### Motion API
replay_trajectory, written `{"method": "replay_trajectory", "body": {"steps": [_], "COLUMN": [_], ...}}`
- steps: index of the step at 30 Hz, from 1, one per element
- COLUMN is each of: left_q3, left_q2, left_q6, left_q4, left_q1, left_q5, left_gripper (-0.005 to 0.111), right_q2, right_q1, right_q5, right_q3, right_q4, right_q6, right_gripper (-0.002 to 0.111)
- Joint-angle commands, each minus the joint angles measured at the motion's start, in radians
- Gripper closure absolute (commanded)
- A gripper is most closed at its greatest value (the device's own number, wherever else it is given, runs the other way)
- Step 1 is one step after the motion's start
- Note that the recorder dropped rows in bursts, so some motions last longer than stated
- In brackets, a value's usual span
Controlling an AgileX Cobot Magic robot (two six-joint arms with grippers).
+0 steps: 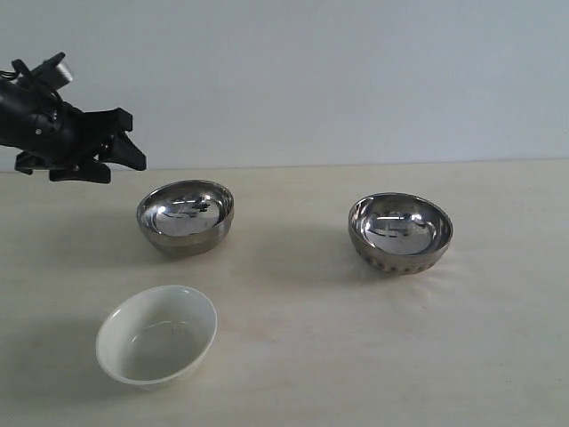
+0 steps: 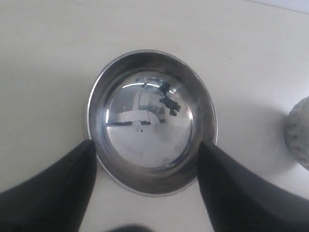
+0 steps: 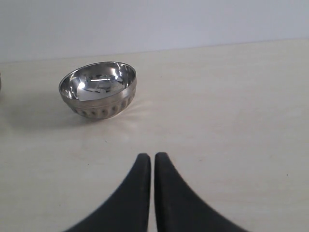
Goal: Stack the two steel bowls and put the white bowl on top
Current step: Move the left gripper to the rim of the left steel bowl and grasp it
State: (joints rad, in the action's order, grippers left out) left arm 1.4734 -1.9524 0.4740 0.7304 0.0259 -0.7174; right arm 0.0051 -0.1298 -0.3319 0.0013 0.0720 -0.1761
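The smooth-sided steel bowl (image 1: 185, 217) stands upright at the left of the table, and the ribbed steel bowl (image 1: 400, 233) at the right. The white bowl (image 1: 156, 334) sits in front of the smooth one, tilted a little. My left gripper (image 1: 132, 140) hangs open in the air, above and left of the smooth bowl. In the left wrist view the smooth bowl (image 2: 151, 122) lies between the spread fingers of the left gripper (image 2: 146, 146), untouched. My right gripper (image 3: 152, 157) is shut and empty, well above the table, with the ribbed bowl (image 3: 98, 90) some way ahead.
The bowls rest on a pale wooden table (image 1: 356, 356) with a plain light wall behind. An edge of the ribbed bowl (image 2: 299, 133) shows at the side of the left wrist view. The right arm is out of the exterior view.
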Motion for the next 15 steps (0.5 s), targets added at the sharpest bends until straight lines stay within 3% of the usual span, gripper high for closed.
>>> {"method": "replay_trajectory", "body": {"steps": [1, 6, 15], "left_q3": [0.045, 0.096, 0.144], "left_q2": [-0.070, -0.166, -0.241], "left_q6": [-0.011, -0.034, -0.128], "left_q4": [-0.022, -0.037, -0.192], "left_q1": [0.033, 0.045, 0.045], "left_q5": [0.034, 0.037, 0.045], "left_gripper": [0.049, 0.049, 0.049], "right_q2": [-0.005, -0.005, -0.005], "right_q1": [-0.003, -0.003, -0.003], "right_q5": [0.007, 0.007, 0.007], "right_q3": [-0.001, -0.001, -0.001], "right_q4": [0.008, 0.008, 0.008], "right_q6": [0.001, 0.001, 0.001], "right_gripper": [0.108, 0.108, 0.108]}}
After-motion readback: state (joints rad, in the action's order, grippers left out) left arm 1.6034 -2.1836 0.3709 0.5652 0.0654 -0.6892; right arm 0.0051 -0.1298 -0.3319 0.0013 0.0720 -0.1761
